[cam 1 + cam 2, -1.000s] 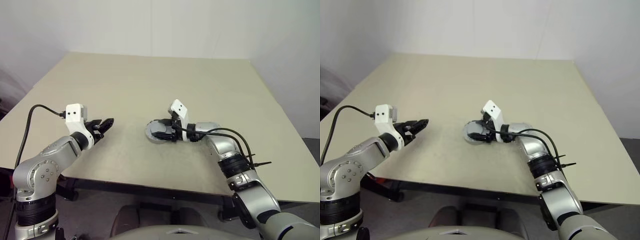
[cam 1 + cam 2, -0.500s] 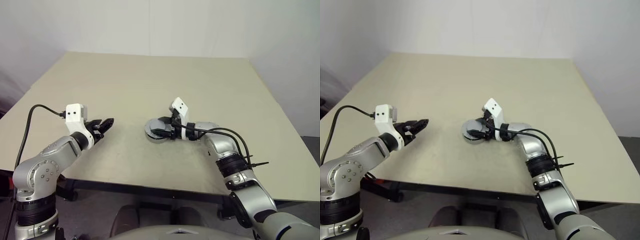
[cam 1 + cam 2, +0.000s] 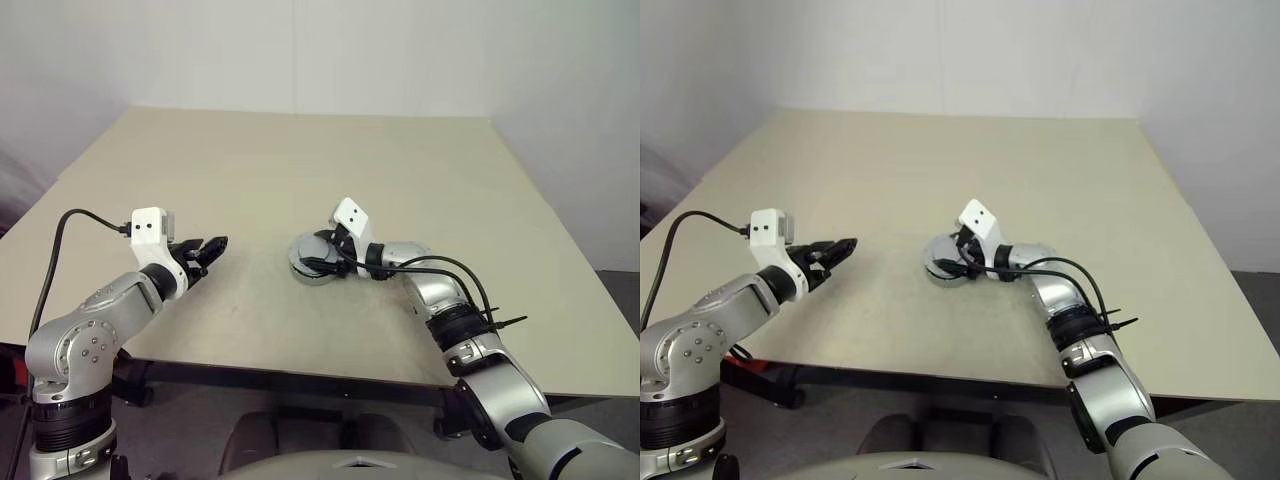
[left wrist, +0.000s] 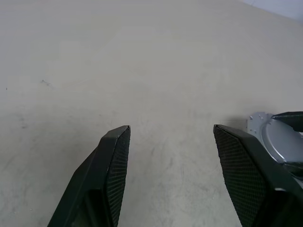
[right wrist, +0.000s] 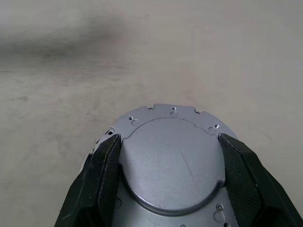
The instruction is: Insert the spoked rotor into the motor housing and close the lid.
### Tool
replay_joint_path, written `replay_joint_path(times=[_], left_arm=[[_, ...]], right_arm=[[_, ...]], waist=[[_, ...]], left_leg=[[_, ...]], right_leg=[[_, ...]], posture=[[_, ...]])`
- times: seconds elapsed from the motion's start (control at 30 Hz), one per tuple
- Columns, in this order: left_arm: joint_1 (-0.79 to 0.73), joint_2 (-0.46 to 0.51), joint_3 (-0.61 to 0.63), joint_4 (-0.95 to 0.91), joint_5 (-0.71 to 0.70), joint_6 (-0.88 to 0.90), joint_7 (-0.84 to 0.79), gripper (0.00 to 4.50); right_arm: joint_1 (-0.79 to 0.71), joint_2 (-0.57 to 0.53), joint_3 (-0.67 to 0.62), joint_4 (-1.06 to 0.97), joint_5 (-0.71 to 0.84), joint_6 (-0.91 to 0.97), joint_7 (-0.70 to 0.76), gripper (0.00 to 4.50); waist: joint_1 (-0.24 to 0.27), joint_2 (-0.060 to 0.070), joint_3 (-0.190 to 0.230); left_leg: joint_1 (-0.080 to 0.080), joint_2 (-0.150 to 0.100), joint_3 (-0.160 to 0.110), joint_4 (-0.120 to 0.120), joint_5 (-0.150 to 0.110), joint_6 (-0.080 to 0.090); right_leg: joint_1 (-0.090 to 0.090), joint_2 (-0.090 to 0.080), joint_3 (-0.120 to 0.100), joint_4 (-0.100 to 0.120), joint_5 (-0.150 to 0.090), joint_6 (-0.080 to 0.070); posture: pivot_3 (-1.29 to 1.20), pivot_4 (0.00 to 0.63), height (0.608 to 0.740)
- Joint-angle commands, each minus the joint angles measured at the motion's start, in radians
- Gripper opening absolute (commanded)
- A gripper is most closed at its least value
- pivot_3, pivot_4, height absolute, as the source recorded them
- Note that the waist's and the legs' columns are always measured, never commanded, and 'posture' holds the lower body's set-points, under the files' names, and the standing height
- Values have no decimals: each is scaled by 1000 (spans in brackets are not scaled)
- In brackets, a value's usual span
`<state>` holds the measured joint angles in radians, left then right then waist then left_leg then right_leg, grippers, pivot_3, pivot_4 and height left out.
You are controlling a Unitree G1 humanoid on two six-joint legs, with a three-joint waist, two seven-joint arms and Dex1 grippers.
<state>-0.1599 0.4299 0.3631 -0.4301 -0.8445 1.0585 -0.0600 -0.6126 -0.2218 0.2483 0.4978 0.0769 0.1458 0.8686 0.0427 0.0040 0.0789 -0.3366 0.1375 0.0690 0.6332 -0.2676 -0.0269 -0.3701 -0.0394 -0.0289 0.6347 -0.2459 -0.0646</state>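
The round grey lid (image 5: 173, 161) lies smooth face up near the table's middle, on top of the motor housing, of which a silver plate with small holes (image 5: 173, 109) shows under it. My right gripper (image 5: 170, 139) reaches in low from the right, its two black fingers (image 5: 109, 161) pressed against opposite edges of the lid (image 3: 312, 258). My left gripper (image 3: 212, 247) hovers open over bare table well to the left, nothing between its fingers (image 4: 116, 156); the lid (image 4: 279, 142) is off to its side. The spoked rotor is hidden.
The beige table (image 3: 300, 160) stretches far back and to both sides. Its front edge (image 3: 300, 365) runs just below both arms. A black cable (image 3: 450, 268) loops along my right forearm.
My right wrist has rolled a little while staying at the lid, and its elbow has shifted. The left arm has kept still.
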Motion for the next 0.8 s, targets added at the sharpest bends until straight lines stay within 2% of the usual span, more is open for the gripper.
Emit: replay_joint_path(times=[0.03,0.2,0.5,0.8], left_arm=[[-17,7,22,-20,-7,-6,1,3018],[-14,7,24,-22,-8,-6,2,3018],[-16,7,20,-19,-7,-7,0,3018],[-17,10,21,-17,-7,-6,-3,3018]], right_arm=[[-9,0,8,37,-35,-14,-23,3149],[-5,-4,-1,34,-13,-3,6,3149],[15,-2,-53,-72,111,155,110,3149],[37,-18,-39,-111,88,137,122,3149]], waist=[[-1,0,0],[-1,0,0],[-1,0,0],[-1,0,0]], left_leg=[[0,0,0,0,0,0],[0,0,0,0,0,0],[-1,0,0,-3,0,1],[-7,1,0,-6,2,5]], right_leg=[[0,0,0,0,0,0],[0,0,0,0,0,0],[0,0,0,-5,0,0],[-3,0,-3,-13,0,0]], posture=[[0,0,740],[0,0,740],[0,0,740],[0,0,740]])
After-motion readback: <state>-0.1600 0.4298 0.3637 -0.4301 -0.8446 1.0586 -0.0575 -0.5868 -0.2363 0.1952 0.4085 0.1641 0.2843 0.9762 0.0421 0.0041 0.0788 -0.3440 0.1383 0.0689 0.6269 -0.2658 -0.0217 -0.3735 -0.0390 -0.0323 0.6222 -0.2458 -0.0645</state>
